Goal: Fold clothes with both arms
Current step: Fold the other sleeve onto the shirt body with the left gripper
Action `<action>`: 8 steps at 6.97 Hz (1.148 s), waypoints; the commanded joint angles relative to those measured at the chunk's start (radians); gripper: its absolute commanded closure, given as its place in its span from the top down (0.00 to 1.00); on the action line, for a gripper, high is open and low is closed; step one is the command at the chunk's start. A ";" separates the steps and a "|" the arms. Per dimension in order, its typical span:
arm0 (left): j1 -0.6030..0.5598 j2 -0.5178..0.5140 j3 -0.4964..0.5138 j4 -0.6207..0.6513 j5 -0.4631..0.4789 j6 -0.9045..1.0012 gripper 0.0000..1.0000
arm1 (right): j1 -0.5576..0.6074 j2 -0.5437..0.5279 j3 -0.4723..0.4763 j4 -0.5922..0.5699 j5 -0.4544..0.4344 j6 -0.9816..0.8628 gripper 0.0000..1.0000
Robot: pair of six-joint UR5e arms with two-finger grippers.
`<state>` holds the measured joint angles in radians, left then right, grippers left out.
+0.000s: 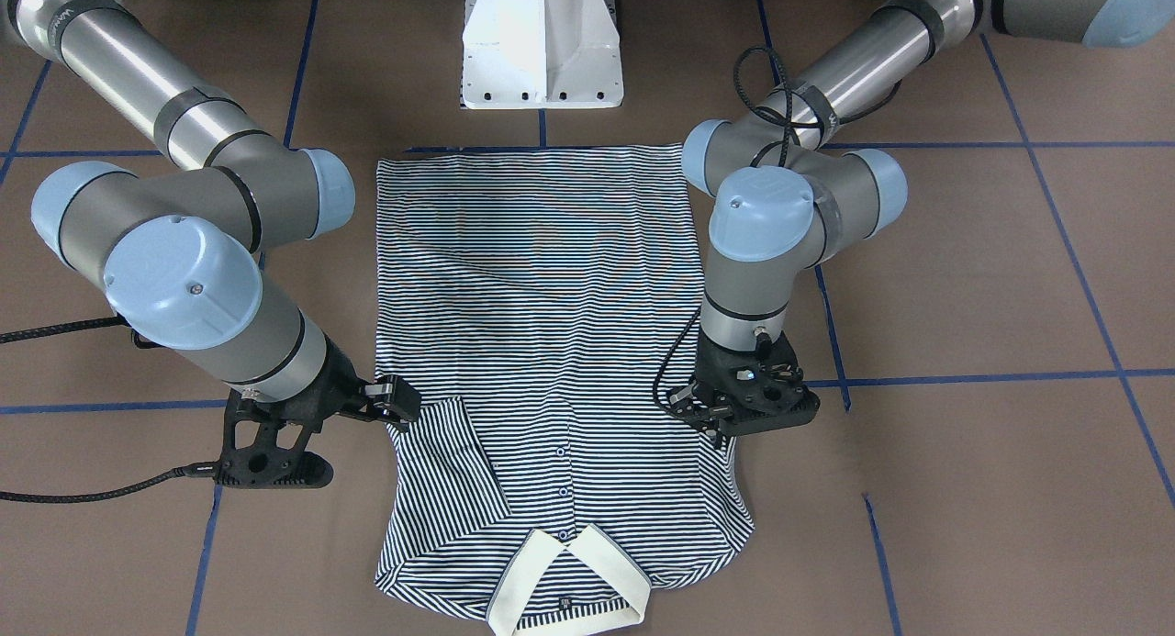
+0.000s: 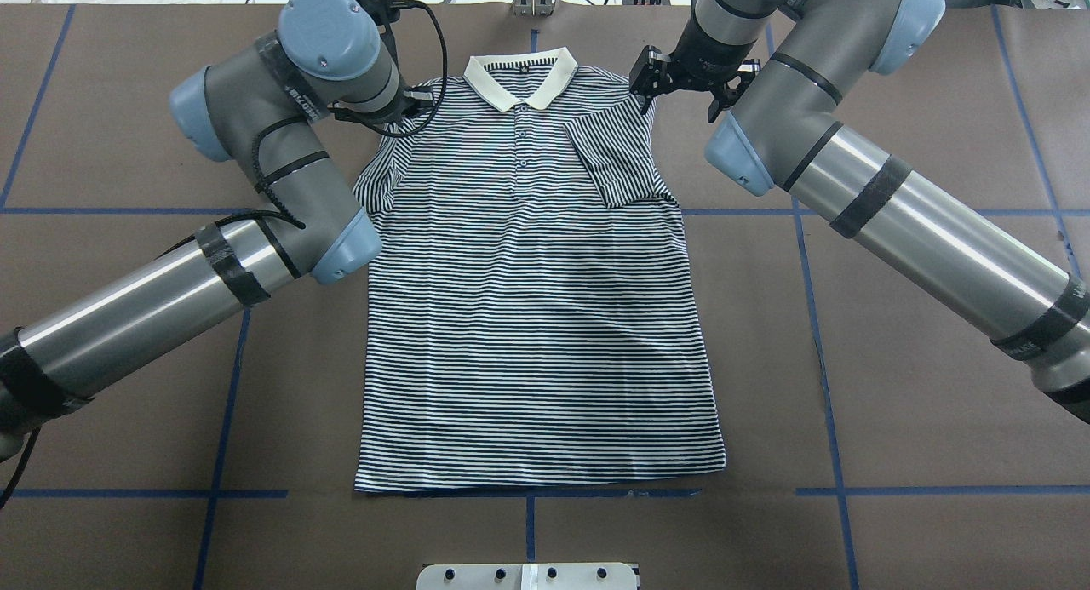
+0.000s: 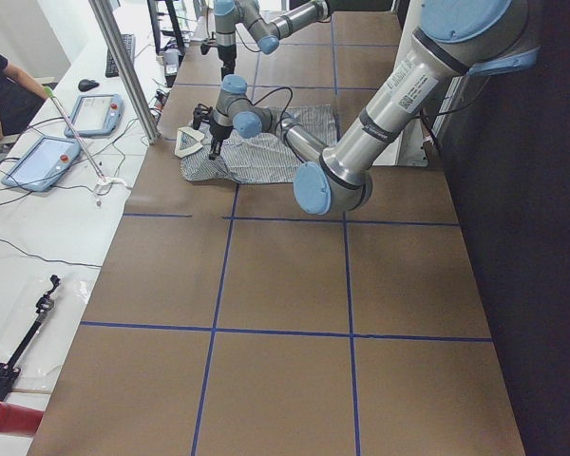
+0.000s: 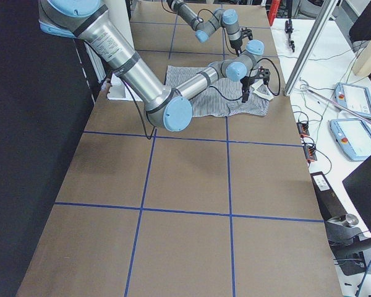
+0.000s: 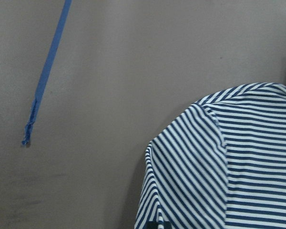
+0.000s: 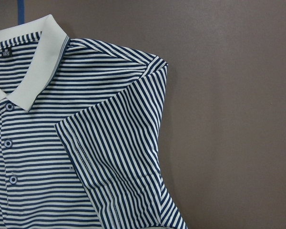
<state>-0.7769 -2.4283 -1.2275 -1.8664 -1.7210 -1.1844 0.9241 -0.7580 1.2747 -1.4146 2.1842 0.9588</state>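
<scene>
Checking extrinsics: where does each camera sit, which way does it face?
Front-facing: across the table, facing the robot, down; left arm on image right, right arm, pedestal.
Overhead: behind the robot, forward and down; left arm on image left.
Exterior left: table end, along it; left arm near.
Exterior right: opposite end; right arm near.
Left wrist: down on shirt shoulder; no arm shows.
Right wrist: down on folded sleeve, collar; likewise.
Shared: all show the shirt.

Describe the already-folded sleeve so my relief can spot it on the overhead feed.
Start at the striped polo shirt lying flat mid-table and find its cream collar at the far end. Right of the buttons lies the sleeve, flipped onto the chest; its stripes run diagonally across the body's level ones.
</scene>
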 commanded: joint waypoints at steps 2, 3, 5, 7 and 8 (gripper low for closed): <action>0.054 -0.109 0.193 -0.095 0.006 -0.095 0.00 | 0.001 -0.014 0.012 0.002 -0.001 0.000 1.00; 0.071 -0.113 0.207 -0.120 0.006 -0.137 0.00 | 0.001 -0.015 0.011 0.002 -0.003 0.001 1.00; 0.085 -0.133 0.235 -0.152 0.008 -0.181 0.00 | -0.004 -0.029 0.011 0.002 -0.004 0.002 1.00; 0.087 -0.155 0.287 -0.224 0.009 -0.246 0.16 | -0.005 -0.027 0.011 0.002 -0.004 0.003 1.00; 0.088 -0.155 0.304 -0.243 0.053 -0.239 0.99 | -0.005 -0.027 0.011 0.002 -0.004 0.002 1.00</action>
<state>-0.6904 -2.5795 -0.9497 -2.0735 -1.7025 -1.4112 0.9196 -0.7851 1.2855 -1.4128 2.1799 0.9613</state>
